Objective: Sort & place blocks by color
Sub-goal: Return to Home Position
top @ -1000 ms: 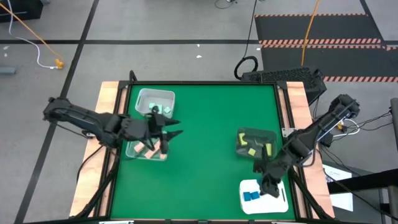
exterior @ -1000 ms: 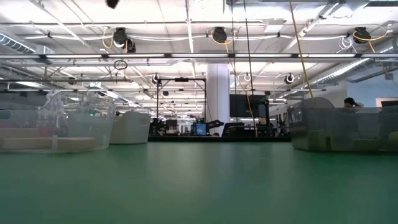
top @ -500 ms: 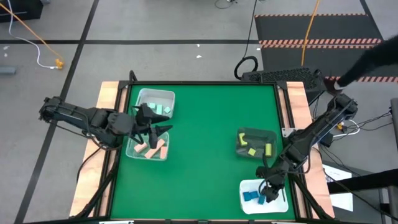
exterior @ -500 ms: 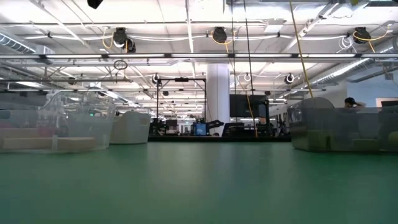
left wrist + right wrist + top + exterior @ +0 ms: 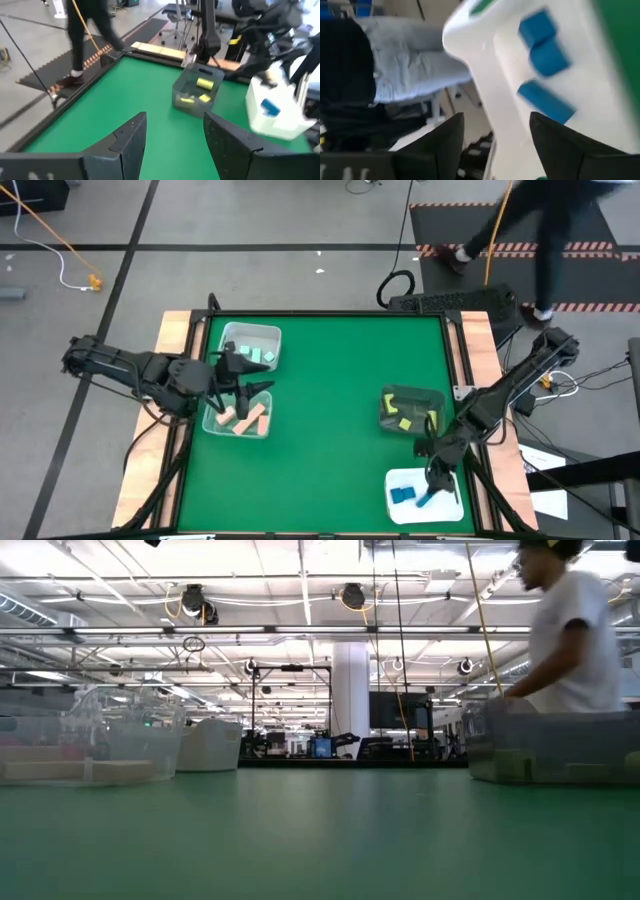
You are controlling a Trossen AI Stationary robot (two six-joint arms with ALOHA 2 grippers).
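Observation:
My right gripper (image 5: 432, 484) (image 5: 497, 117) hangs open just above the white tray (image 5: 445, 508) at the table's near right corner, with nothing between its fingers. Blue blocks (image 5: 404, 494) (image 5: 549, 57) lie flat on the tray's floor, one blue bar (image 5: 426, 500) (image 5: 545, 102) closest to the fingertips. My left gripper (image 5: 258, 388) (image 5: 175, 120) is open and empty, held above the two clear bins at the left. One of them holds mint blocks (image 5: 262, 355), the other salmon blocks (image 5: 245, 420). Yellow blocks (image 5: 405, 423) (image 5: 204, 84) lie in a clear bin (image 5: 408, 398) at the right.
Wooden rails (image 5: 170, 380) border the green mat (image 5: 330, 430). Bare mat lies between the left bins and the right bin. A person (image 5: 545, 220) (image 5: 575, 640) walks past beyond the far right corner. In the low view the clear bins (image 5: 90, 745) (image 5: 550, 750) stand left and right.
My right gripper has sunk toward the near edge, over the white tray, where a further blue bar now lies. My left gripper has drawn back toward the table's left edge, uncovering more of the salmon bin. A person has come into view at the far right.

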